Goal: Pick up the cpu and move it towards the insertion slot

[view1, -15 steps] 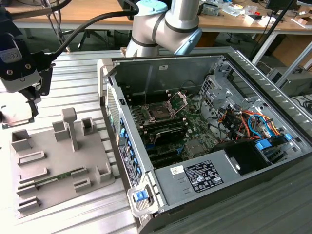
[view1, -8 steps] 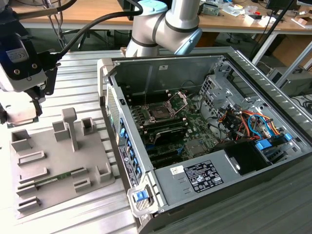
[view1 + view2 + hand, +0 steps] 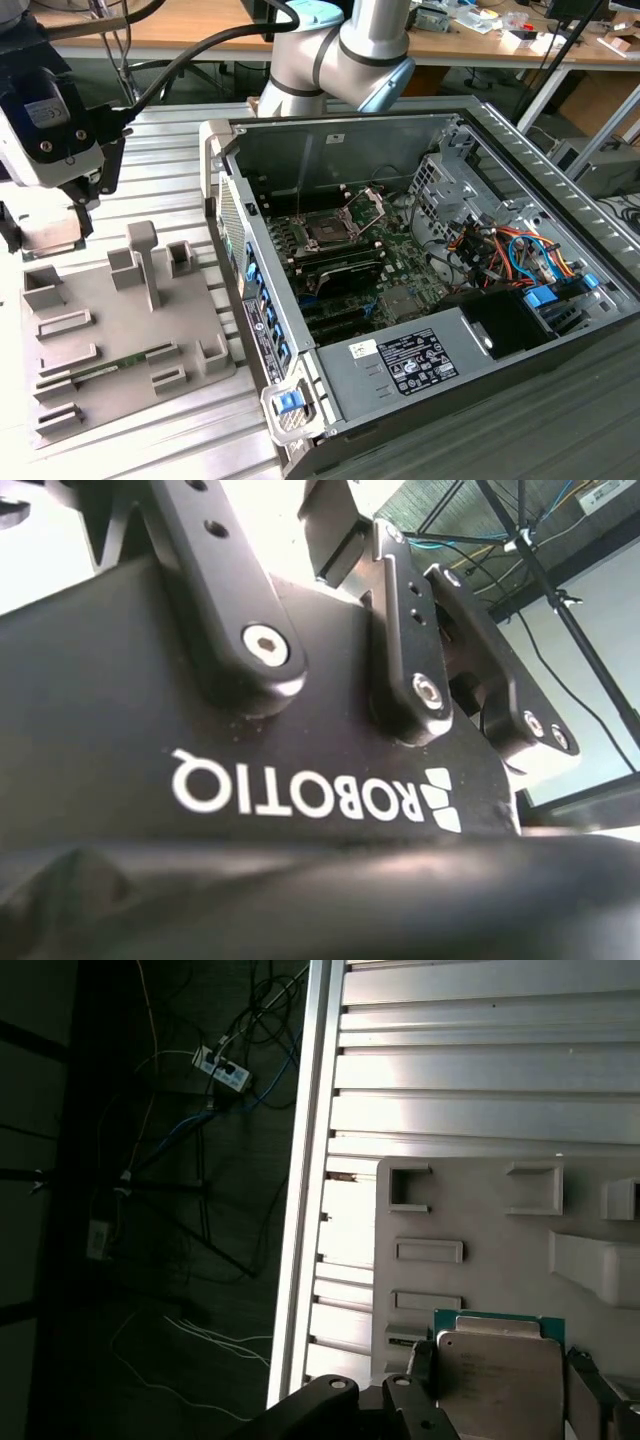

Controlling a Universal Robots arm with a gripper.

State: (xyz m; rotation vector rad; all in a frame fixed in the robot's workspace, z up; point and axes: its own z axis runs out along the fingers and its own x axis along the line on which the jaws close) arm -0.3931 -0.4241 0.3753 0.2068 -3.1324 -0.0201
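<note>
The cpu (image 3: 500, 1375), a small square chip with a pale metal top and a green edge, sits between my gripper's (image 3: 500, 1405) two black fingers (image 3: 420, 1385), which press on its opposite sides. In the exterior view my gripper (image 3: 48, 230) is at the far left with the cpu (image 3: 50, 240) under it, over the far corner of the grey tray (image 3: 120, 340). The insertion slot (image 3: 325, 230) lies inside the open computer case, well off to the exterior view's right. Its dark centre is uncovered and its silver bracket (image 3: 370, 205) is swung up. The second wrist view shows the black finger linkages (image 3: 410, 640).
The grey tray carries raised blocks (image 3: 145, 260) and a green memory stick (image 3: 125, 360). The case's near wall (image 3: 255, 290) stands between tray and socket. Cables (image 3: 500, 245) and a drive cage crowd the case's right side. The ribbed table's edge (image 3: 300, 1210) drops to a floor with wires.
</note>
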